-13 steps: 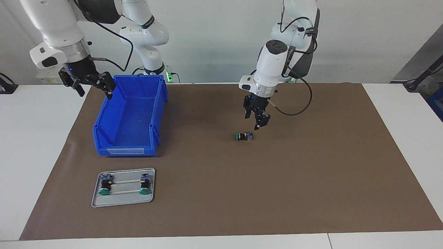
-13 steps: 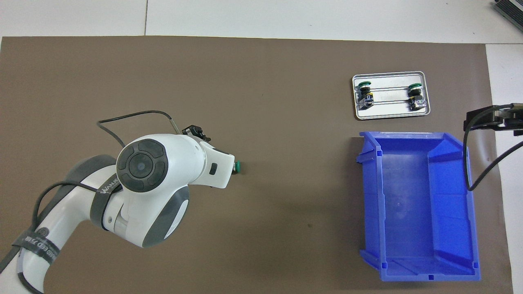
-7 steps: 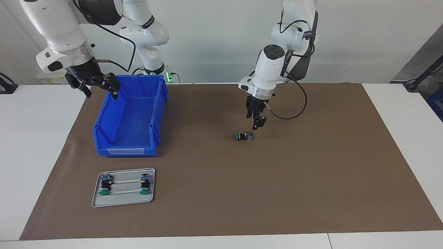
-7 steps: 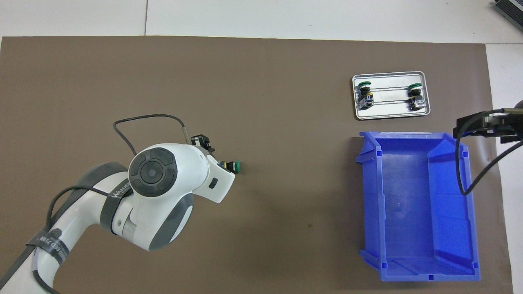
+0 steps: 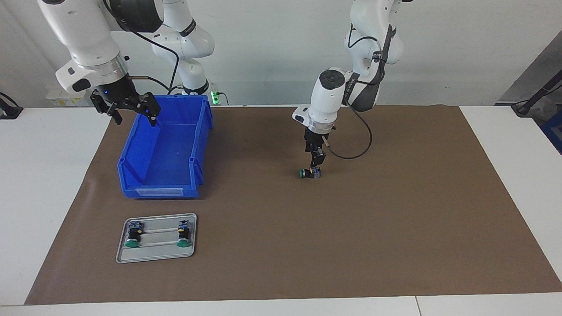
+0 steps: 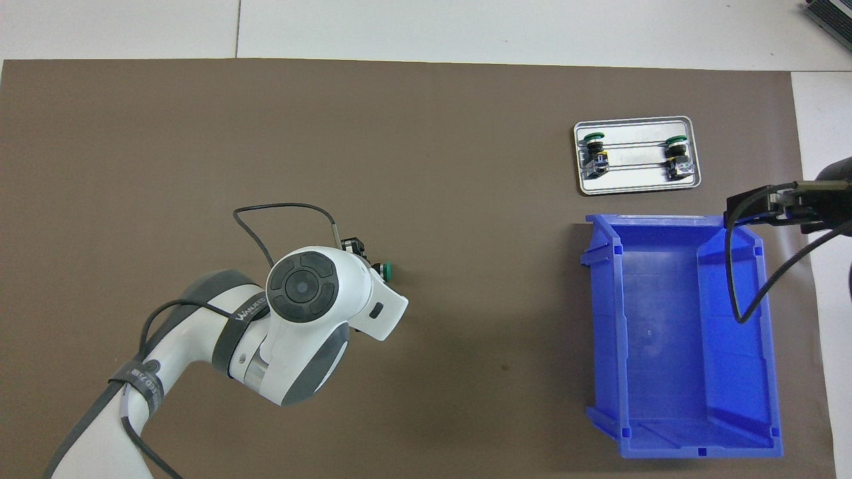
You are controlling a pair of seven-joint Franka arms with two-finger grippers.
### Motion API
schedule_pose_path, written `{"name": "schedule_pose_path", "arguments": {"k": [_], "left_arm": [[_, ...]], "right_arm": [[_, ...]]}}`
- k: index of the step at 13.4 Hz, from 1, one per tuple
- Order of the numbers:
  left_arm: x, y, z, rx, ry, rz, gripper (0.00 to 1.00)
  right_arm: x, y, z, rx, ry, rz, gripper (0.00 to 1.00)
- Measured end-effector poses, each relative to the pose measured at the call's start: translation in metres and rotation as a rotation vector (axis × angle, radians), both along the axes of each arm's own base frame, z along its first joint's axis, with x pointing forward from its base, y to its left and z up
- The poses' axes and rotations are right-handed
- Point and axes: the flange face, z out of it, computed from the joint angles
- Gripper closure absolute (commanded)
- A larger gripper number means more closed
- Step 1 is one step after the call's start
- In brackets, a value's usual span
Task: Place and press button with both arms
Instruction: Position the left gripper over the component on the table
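Facing view: small green-capped push-button switch [image 5: 310, 173] is seen lying on its side on brown mat [image 5: 395, 219], mid-table. Left gripper [image 5: 315, 163] is lowered right over its base; grip can't be told, jaws partway apart. Right gripper [image 5: 131, 110], jaws wide & empty, hangs over blue plastic bin [image 5: 164, 175].

Overhead view: two like switches are seated in grey metal tray [image 6: 636, 188]. Pick, placing & pressing judged left to do.

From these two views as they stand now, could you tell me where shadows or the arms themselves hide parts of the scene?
Facing view: the blue bin casts a soft shadow on the brown mat at its base; the loose button shows clearly under the left gripper. Overhead view: the left arm's white wrist covers that gripper and most of the button; the right gripper shows dark at the edge.
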Motion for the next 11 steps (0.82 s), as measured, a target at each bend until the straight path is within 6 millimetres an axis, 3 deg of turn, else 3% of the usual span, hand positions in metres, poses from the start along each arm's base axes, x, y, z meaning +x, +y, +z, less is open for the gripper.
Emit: {"name": "schedule_pose_path", "arguments": {"k": [6,11], "left_arm": [[0.008,-0.019,-0.033,-0.003,0.008,0.047,0.26],[0.011,-0.023,-0.038,-0.004,0.007,0.05,0.26]], "right_arm": [[-0.002,-0.002,0.001,0.001,0.005,-0.004,0.0],[-0.002,-0.001,0.001,0.001,0.005,-0.003,0.0]]}}
